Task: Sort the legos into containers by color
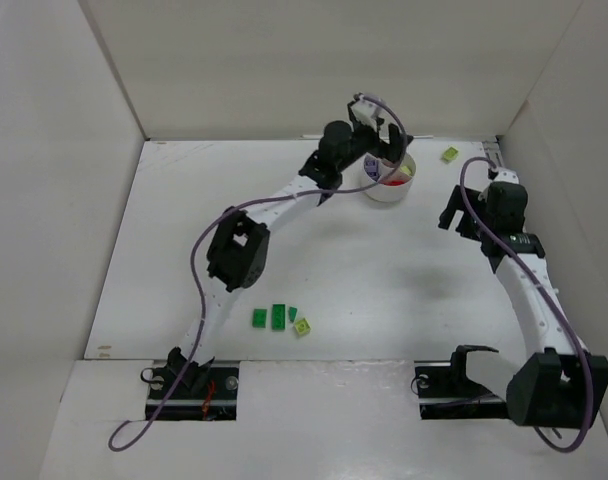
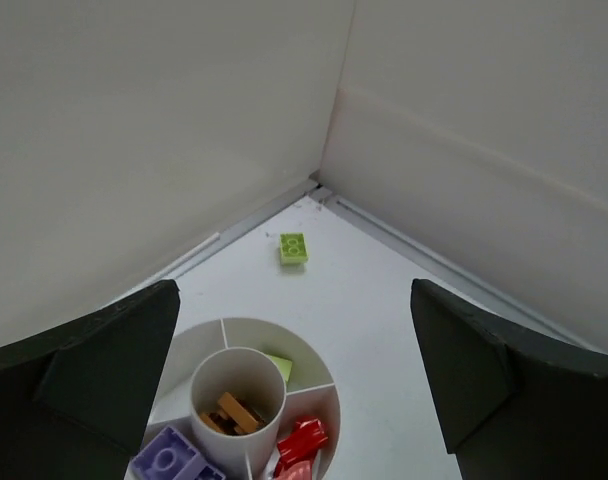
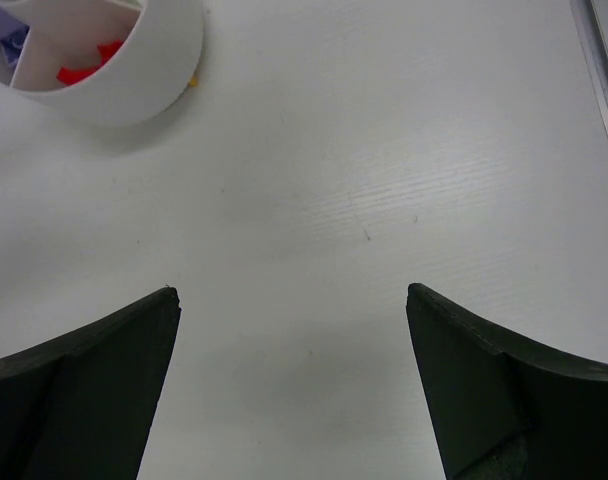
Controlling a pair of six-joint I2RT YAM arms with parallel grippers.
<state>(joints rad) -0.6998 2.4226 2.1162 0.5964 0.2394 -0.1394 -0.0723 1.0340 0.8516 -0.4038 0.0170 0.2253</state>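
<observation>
Sorting step at the dish. The left gripper (image 2: 294, 300) is hovering directly above the round white dish (image 2: 316, 352), its jaws standing wide apart, with nothing between them and touching nothing. This is judged to be the close of a drop-off, the hand being empty over the compartments.

In the dish, orange-brown pieces (image 2: 234, 412) are lying in the central cup (image 2: 206, 385). A purple brick (image 2: 169, 455), red pieces (image 2: 302, 440) and a lime piece (image 2: 279, 367) are each occupying a separate wedge.

Several legos are waiting on the table (image 1: 384, 270). One lime brick (image 2: 294, 248) is lying beyond the dish, near the back corner. A green cluster (image 1: 279, 316) with a lime piece (image 1: 302, 326) is lying well apart from the dish, near the arm bases.

The right gripper (image 3: 289, 300) is hanging over bare table beside the dish, likewise fully spread and empty.

The next move is judged to call for one arm travelling to a loose brick, lowering its spread jaws around it and closing. The lime brick near the corner is the nearest candidate, with the lime wedge as its matching compartment.
</observation>
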